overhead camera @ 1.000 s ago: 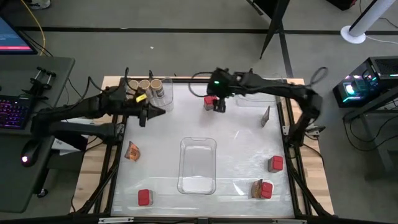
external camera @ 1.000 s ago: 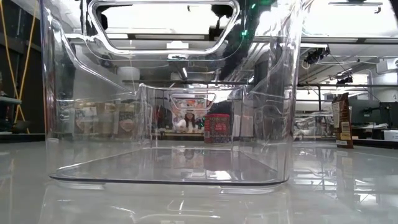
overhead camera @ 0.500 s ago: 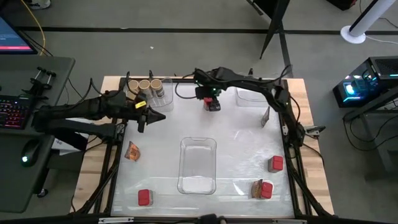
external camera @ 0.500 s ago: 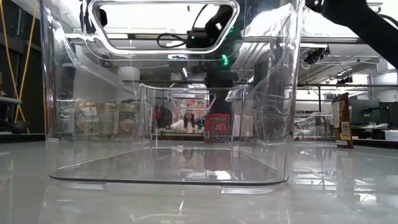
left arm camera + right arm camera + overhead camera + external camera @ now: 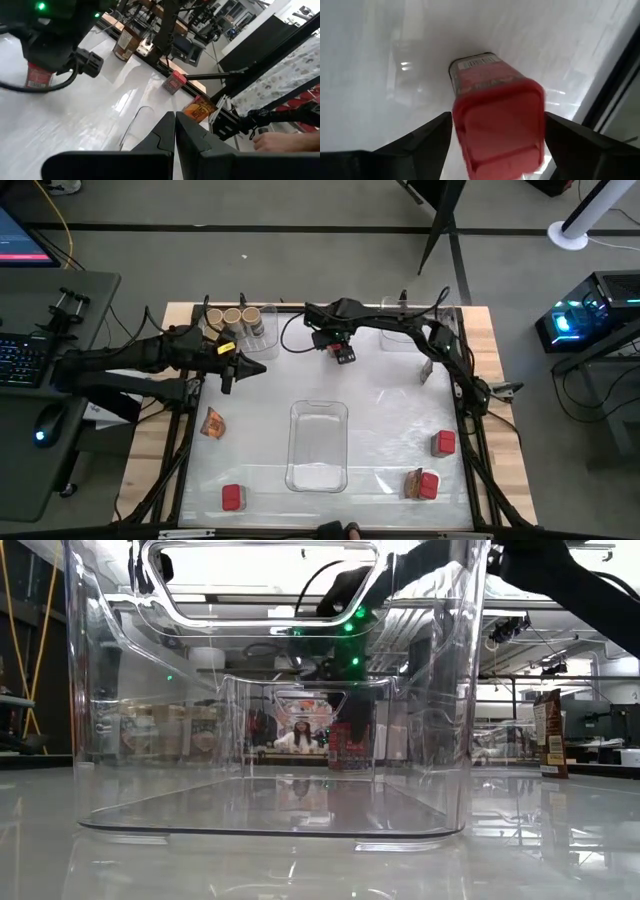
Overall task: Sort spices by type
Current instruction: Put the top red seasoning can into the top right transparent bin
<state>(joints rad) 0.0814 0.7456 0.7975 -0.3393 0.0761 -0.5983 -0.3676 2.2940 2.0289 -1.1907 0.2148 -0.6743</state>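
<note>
A red boxy container (image 5: 492, 107) stands on the table near the far edge, middle; the low view shows it (image 5: 338, 748) behind the clear tray. My right gripper (image 5: 343, 352) is over it, open, one finger on each side of its red lid (image 5: 500, 125). My left gripper (image 5: 245, 365) is shut and empty, hovering near the far-left corner. Tan-lidded jars (image 5: 232, 315) stand in that corner. Three more red containers (image 5: 232, 498) (image 5: 443, 443) and two orange packets (image 5: 212, 422) (image 5: 420, 483) rest on the table. My right gripper comes at the red container from above, pointing down, with its fingers (image 5: 432, 137) beside the lid's two sides. I cannot tell whether they touch it. The container stands upright on the table.
A clear tray (image 5: 318, 445) sits at the table's centre and fills the low view (image 5: 270, 690). A second clear tray (image 5: 410, 335) is at the far right. A brown packet (image 5: 548, 735) stands near the right edge. The table is framed by black rails (image 5: 470, 430).
My right gripper has moved a little toward the table's left and near edges and come down around the red container; its arm has folded in over the far edge. The container has stayed in place.
</note>
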